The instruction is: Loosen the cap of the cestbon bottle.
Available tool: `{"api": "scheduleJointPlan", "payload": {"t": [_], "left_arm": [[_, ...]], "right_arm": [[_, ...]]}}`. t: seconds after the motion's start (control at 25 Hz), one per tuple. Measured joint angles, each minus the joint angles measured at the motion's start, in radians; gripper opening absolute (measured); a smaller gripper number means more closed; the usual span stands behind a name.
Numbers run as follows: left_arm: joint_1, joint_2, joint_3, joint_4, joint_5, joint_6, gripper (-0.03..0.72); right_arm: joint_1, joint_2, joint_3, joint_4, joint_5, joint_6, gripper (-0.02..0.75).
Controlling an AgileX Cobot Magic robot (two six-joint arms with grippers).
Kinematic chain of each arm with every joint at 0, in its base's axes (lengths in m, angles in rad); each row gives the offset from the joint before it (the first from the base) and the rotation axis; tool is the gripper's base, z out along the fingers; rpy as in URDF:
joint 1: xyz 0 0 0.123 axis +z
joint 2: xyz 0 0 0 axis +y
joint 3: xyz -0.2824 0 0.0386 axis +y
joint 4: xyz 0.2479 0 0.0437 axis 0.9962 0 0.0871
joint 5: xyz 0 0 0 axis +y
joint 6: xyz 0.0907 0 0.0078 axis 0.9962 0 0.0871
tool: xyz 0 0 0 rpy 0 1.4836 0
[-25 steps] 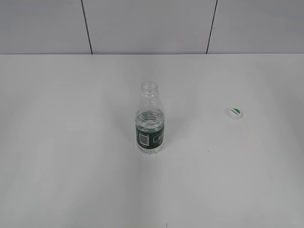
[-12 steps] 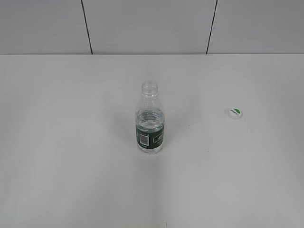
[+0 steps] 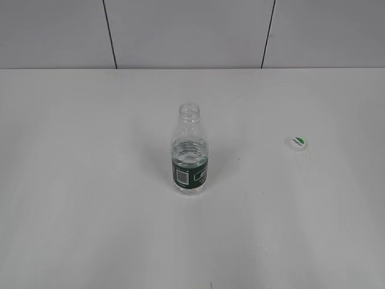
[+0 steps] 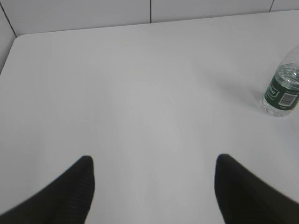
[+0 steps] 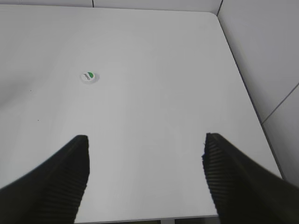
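Standing uncapped, cestbon bottle [image 3: 190, 161] shows a green barcode label [image 3: 190, 174].

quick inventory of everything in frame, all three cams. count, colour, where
cestbon bottle: 1, clear plastic with dark green label band, upright near the table's centre, neck open with no cap on it; also at the right edge of the left wrist view
cap: 1, white with a green mark on top, lying flat on the table to the right of the bottle, well apart from it; also in the right wrist view
table: 1, white, carries both items
wall: light grey panels with dark seams, behind the table
left gripper: 1, black ribbed fingers, open, empty, over bare table left of the bottle
right gripper: 1, black ribbed fingers, open, empty, over bare table near the right edge
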State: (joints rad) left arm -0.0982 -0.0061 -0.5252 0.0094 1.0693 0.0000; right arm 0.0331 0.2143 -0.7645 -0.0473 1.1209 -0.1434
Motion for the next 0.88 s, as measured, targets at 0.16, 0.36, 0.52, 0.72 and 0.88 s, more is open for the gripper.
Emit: {"api": "scheduleJointPlan", "payload": {"t": [0.16,0.36,0.52,0.72,0.88], "left_arm": [[0.0,0.0,0.0,0.0,0.0,0.0,0.492],[0.0,0.0,0.0,-0.003,0.0,0.0,0.491],[0.0,0.0,0.0,-0.003,0.0,0.0,0.491],[0.0,0.0,0.0,-0.003,0.0,0.0,0.491],[0.0,0.0,0.0,-0.003,0.0,0.0,0.486]], "right_arm": [[0.0,-0.107,0.094,-0.001,-0.004,0.001,0.578],[0.0,-0.174,0.14,0.0,-0.004,0.001,0.578],[0.0,-0.216,0.193,0.0,-0.008,0.001,0.577],[0.0,-0.221,0.246,0.0,-0.015,0.006,0.577],[0.0,-0.221,0.249,-0.001,-0.017,0.008,0.577]]}}
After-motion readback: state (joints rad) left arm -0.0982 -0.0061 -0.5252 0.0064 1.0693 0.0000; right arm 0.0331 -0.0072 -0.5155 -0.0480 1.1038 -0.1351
